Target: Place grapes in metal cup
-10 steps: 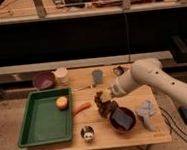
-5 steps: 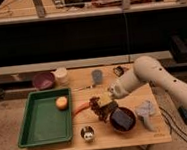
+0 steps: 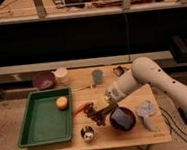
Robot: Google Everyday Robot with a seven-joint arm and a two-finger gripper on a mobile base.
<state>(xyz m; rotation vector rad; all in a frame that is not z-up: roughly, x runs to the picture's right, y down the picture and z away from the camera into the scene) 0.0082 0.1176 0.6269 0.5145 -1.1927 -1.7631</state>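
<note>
**Camera view.** The single arm reaches in from the right across the tabletop (image 3: 158,133). The gripper (image 3: 102,107) is held well above the middle of the front half, just left of the dark red bowl (image 3: 123,119). The jaws are clenched, and the dark knobbly grapes (image 3: 93,113) hang at their tip, so they are judged to be held rather than resting on the wood. The bunch lies just beside the orange carrot (image 3: 79,109); whether it brushes the carrot cannot be told. The metal cup (image 3: 87,134) stands upright near the front edge, below and slightly left of the grapes and apart from them.

*Change over the last second.* The wrist has moved left and toward the front edge, away from the space above the bowl. The grapes have travelled with it and the jaws have stayed clenched throughout. The cup, carrot, bowl, green tray (image 3: 43,141) with its round orange fruit (image 3: 62,103), and grey-blue plastic cup (image 3: 97,76) have not moved.

*Meaning for the task.* The transport step is under way and looks well advanced, as the gap between bunch and cup has closed to a short remainder. The grapes are not yet over the cup's mouth, so a little more forward and leftward travel seems needed before release. The cup's mouth is small for the bunch, so poor centring could tip the cup or leave the grapes on its rim.
</note>
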